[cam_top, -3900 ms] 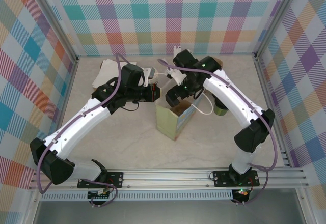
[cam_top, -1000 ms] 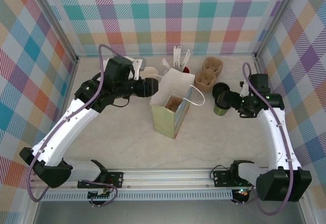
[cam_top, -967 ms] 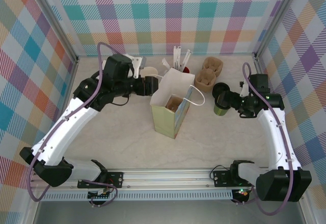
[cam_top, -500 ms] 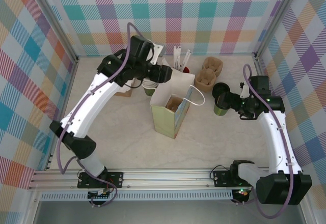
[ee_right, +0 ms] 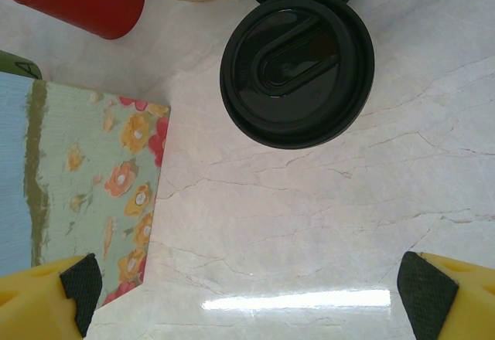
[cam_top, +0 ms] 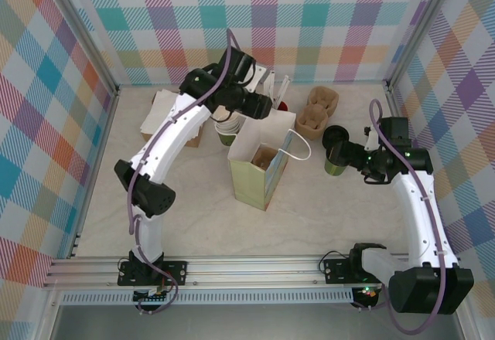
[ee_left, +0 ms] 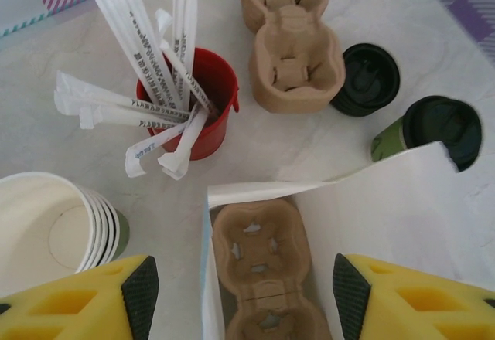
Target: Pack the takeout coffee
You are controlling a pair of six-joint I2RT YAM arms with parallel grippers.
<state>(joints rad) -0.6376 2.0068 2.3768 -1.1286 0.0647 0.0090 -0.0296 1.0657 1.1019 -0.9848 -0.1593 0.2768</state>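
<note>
Off to the right of the paper bag, the takeout coffee stands upright on the table with its black lid on, outside the bag and apart from it. On my overhead feed the right gripper sits just beside the cup, on its right. From the right wrist camera I see that gripper with its two yellow fingers spread wide at the bottom corners of the view. The coffee's lid lies ahead of the fingertips rather than between them, so nothing is pinched. The bag's flowered side shows at the left of that view. A loose black lid rests close behind the coffee, next to two cardboard cup carriers stacked on the table. The left arm reaches far toward the back wall, and the left gripper hangs over the rear edge of the bag. Its wrist view shows the left gripper parted as well and empty, looking down into the bag's open mouth, where another cup carrier lies at the bottom. Just behind the bag is the red cup, full of white stirrers, with a stack of cream paper cups to its left. The coffee peeks out past the bag's white rim.
</note>
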